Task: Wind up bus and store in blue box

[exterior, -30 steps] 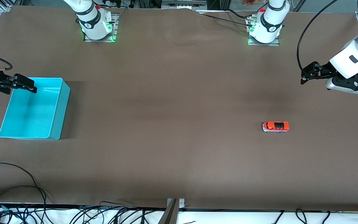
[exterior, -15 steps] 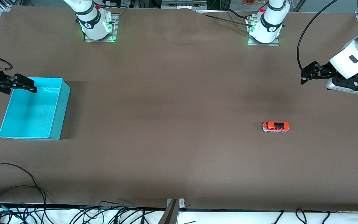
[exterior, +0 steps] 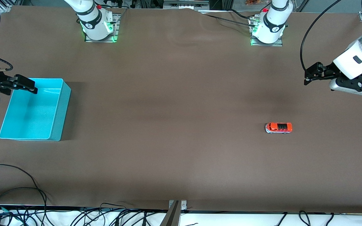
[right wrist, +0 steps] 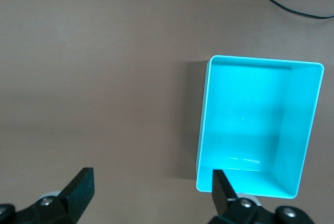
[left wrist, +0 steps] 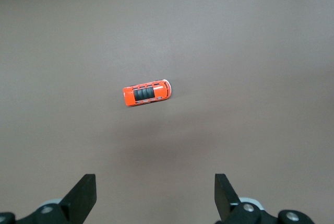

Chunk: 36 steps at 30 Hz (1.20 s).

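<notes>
Front view: a wide brown counter [exterior: 174,94] carries a tiny toy bus with an orange-red top, dark roof panel and white lower body [exterior: 278,127], which rests on its wheels toward the left arm's end. A rectangular turquoise plastic box without a lid [exterior: 35,110] sits well apart from it, toward the right arm's end, and holds nothing. The left gripper [exterior: 313,75] hangs in the air over bare counter at the left arm's end, with nothing in it. The right gripper [exterior: 20,85] hangs over the box's rim at the corner farthest from the front camera; how wide its fingers stand is hard to judge from this angle. Black cables [exterior: 17,188] trail along the counter's edge nearest the camera.

Left wrist view: the bus [left wrist: 147,93] lies alone on the brown surface, apart from the two dark fingers [left wrist: 83,198], which are spread wide with only counter between them.

Right wrist view: the box [right wrist: 259,125] shows its smooth bare floor. The right gripper's fingers [right wrist: 81,187] are spread wide, one fingertip overlapping the box's rim, holding nothing.
</notes>
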### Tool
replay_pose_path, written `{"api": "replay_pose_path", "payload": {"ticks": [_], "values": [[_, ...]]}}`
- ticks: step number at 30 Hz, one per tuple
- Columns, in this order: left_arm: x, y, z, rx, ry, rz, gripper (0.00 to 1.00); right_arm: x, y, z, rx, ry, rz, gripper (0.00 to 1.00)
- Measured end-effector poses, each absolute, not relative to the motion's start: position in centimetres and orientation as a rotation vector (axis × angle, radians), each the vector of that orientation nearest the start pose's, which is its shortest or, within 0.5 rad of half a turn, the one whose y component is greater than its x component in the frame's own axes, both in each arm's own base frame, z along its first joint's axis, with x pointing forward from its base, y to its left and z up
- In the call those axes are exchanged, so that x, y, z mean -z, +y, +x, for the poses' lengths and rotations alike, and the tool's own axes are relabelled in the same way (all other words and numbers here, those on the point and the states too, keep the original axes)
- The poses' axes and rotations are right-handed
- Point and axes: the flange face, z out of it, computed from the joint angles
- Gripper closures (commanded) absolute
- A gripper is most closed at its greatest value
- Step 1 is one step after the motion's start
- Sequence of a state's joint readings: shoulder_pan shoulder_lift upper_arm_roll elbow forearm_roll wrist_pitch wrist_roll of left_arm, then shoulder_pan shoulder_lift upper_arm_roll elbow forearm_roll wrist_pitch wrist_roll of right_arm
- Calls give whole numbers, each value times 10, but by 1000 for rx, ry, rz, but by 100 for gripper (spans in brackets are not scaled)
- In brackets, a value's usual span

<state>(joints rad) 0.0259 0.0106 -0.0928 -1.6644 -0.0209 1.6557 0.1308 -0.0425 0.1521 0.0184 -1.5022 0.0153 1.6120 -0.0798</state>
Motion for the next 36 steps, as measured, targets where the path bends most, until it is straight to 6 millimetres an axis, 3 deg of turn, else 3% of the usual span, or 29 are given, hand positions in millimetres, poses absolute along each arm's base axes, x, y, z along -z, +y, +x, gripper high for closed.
{"api": "replay_pose_path", "payload": {"ticks": [28,36], "values": [[-582,-39,561,-29,317,-3148,0,-572,-14,602,-66,-85,-3119,0],[-579,-39,562,-34,586,-3112,0,-572,-14,602,-66,-85,-3119,0]]}}
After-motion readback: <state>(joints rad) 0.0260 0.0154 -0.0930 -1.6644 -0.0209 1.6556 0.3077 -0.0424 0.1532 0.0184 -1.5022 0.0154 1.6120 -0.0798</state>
